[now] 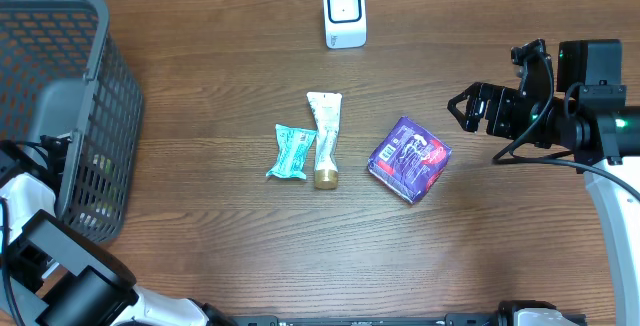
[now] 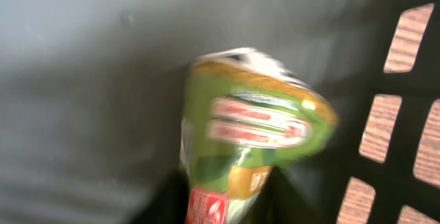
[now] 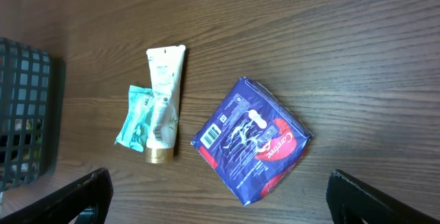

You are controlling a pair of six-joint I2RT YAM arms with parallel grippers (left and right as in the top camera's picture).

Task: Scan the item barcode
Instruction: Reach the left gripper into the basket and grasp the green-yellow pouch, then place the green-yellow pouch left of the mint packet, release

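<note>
Lying beyond right jaws: purple packet (image 3: 251,141)

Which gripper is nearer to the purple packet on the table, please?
Right. The right gripper hovers just off the right side of the purple packet, jaws open, while the left gripper is out of sight inside the basket at the far left.
</note>
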